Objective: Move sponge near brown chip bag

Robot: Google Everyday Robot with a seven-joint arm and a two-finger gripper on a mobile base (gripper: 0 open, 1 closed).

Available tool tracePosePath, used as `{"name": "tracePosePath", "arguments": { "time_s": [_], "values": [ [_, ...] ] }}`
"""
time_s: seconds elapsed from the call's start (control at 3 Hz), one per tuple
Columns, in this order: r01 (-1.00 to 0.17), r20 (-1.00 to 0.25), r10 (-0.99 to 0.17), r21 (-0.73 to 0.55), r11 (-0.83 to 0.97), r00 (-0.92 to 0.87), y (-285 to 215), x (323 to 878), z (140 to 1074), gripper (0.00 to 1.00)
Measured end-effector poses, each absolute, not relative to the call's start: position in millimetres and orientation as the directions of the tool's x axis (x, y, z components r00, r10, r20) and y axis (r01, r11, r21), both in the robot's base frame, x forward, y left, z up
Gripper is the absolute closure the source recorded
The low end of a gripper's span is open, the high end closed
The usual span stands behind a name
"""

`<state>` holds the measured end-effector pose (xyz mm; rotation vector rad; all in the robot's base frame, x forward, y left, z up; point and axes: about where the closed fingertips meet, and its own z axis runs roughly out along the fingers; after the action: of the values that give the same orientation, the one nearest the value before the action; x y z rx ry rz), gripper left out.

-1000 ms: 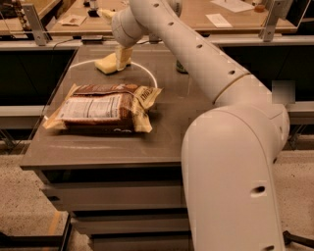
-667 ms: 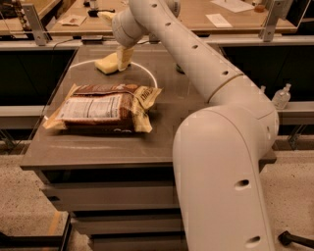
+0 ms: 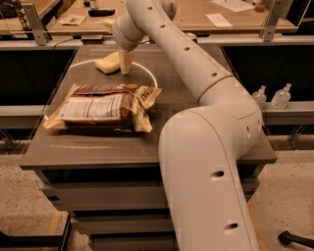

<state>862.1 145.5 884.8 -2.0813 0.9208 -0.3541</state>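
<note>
Standing in the middle of a workroom is a big dark grey-brown table with flat drawer fronts under its top. Below it is a pale speckled floor. Behind it run long light-brown wooden benches with white paper sheets lying on them.

A thick cream-white robot arm fills the right side of the view. It rises from the near right, bends, and reaches over the table to the far left part. It hides much of the right side of the table top.

On the left part of the table lies the large flat brown chip bag with tan crimped ends. Its white label panel faces up.

A thin white ring lies on the table top past the bag. Its near part goes out of sight at the bag.

The small pale-yellow foam sponge sits on the table inside that ring. It is past the bag and apart from it, with bare table between them. The cream gripper points down at the right end of the sponge and touches it. The gripper is wide open and does not have hold of the sponge.

Two small clear plastic bottles stand on a low shelf to the right, well apart from the bag and sponge. I cannot tell what is in them.
</note>
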Motion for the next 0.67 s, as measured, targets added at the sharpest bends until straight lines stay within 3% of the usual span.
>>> {"name": "tracePosePath", "arguments": {
  "time_s": [0.67],
  "values": [
    [-0.491, -0.058, -0.712, -0.763, -0.421, 0.699, 144.6, 862.6, 883.8, 0.0]
  ]
}}
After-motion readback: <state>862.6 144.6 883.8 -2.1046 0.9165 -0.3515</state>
